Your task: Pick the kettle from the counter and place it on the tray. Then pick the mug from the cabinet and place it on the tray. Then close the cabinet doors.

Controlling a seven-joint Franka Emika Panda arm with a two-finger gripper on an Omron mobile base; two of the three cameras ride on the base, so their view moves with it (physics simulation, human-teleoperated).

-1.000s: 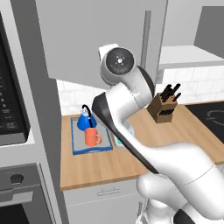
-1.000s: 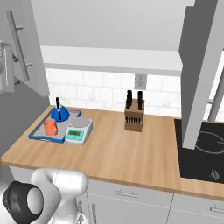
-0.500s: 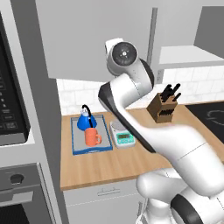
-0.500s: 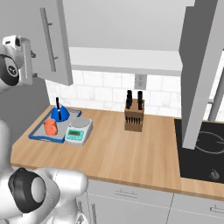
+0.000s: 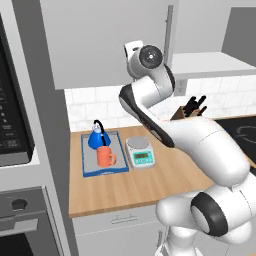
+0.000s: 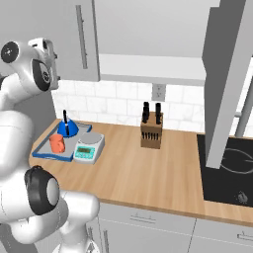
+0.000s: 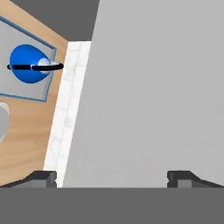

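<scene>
Two items, kettle (image 5: 99,138) and mug (image 5: 104,157), already sit on the tray (image 5: 86,162). Gripper (image 7: 112,177) jaws apart, empty, facing a cabinet door (image 5: 100,40) that seems nearly closed; right door (image 6: 225,74) apparently remains open.

knife block (image 5: 186,111): lower part hidden behind arm | tray (image 7: 26,97): cut by hand view's left edge
</scene>
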